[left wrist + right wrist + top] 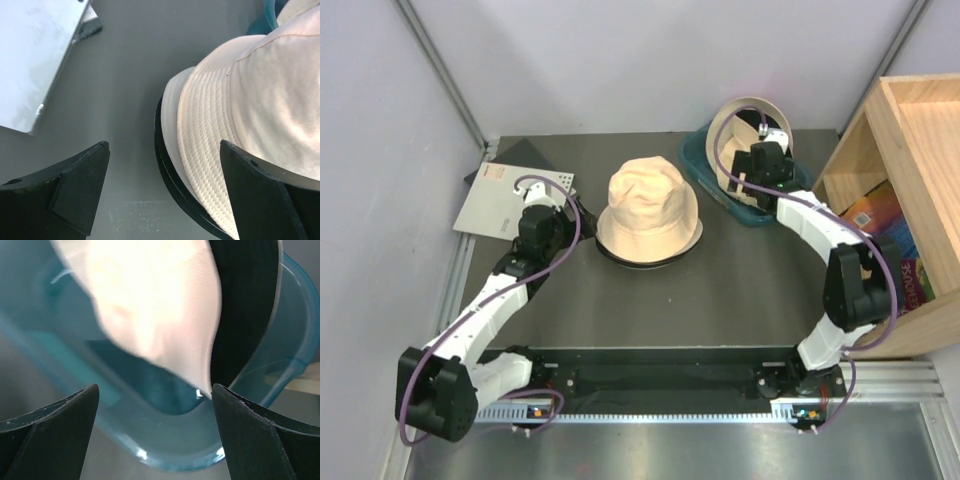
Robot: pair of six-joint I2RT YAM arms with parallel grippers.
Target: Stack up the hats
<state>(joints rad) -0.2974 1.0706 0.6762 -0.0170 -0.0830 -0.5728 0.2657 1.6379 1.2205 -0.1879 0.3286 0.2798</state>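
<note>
A cream bucket hat sits mid-table on top of a black hat whose brim shows beneath it. My left gripper is open just left of this stack. In the left wrist view the cream brim and black brim lie between the open fingers, close to the right one. A beige hat with black lining stands on edge in the teal tub. My right gripper hangs open over the tub. The right wrist view has the hat's edge between its fingers and the tub beyond.
A white sheet lies at the back left, its corner showing in the left wrist view. A wooden crate with books stands along the right side. Pale walls close the back and left.
</note>
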